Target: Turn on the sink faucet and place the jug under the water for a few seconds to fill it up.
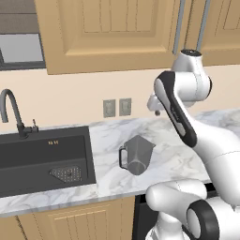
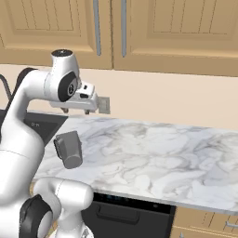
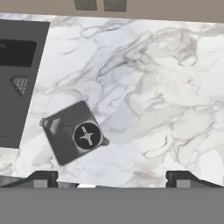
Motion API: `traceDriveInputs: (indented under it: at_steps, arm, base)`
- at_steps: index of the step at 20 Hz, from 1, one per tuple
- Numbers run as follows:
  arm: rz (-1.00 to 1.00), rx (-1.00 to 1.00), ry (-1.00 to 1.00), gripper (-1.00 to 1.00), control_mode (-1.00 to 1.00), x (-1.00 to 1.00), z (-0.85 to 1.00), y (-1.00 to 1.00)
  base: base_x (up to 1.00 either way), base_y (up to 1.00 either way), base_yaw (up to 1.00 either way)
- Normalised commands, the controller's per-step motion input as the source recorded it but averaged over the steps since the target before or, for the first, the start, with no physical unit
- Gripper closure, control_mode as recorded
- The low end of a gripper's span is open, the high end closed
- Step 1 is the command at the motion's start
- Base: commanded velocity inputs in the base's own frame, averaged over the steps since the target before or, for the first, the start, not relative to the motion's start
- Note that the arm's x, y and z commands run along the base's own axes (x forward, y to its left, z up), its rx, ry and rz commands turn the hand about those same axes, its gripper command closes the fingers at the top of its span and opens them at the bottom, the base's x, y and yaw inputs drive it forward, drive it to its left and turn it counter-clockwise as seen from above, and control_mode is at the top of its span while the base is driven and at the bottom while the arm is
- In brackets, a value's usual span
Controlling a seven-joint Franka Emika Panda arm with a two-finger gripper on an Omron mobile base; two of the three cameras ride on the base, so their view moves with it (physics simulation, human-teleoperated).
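Left base view, sink (image 1: 28,180) cropped, faucet (image 1: 13,112) partly cut

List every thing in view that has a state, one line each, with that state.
Dark grey gooseneck sink faucet: off, no water running.
Black recessed sink: dry.
Grey faceted jug with dark loop handle: upright on the marble counter, empty, not held.
Robot hand: open, above the counter, holding nothing.

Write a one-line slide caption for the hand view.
Hand camera looks down at the grey jug on the marble counter, beside the black sink.
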Motion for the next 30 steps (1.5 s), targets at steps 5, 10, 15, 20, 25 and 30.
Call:
traceDriveInputs:
  at_steps: [5, 10, 15, 20, 25, 30]
  arm:
    - [0.0, 0.03, 0.0, -1.0, -1.0, -0.05, 0.0, -0.04]
    - [0.0, 0.0, 0.0, -1.0, -1.0, -0.33, 0.0, 0.03]
    - [0.01, 0.0, 0.0, -1.0, -1.0, -0.37, 0.0, 0.33]
    - [0.05, 0.0, -0.01, -1.0, -1.0, -0.25, 0.0, 0.66]
    - [0.03, 0.0, -0.01, -1.0, -1.0, -0.06, 0.0, 0.48]
    - [0.0, 0.0, 0.0, -1.0, -1.0, 0.0, 0.0, -0.69]
  base:
    - [0.0, 0.0, 0.0]
    - [0.0, 0.0, 0.0]
    - [0.0, 0.0, 0.0]
    - [0.0, 0.0, 0.0]
    - [0.0, 0.0, 0.0]
    - [0.0, 0.0, 0.0]
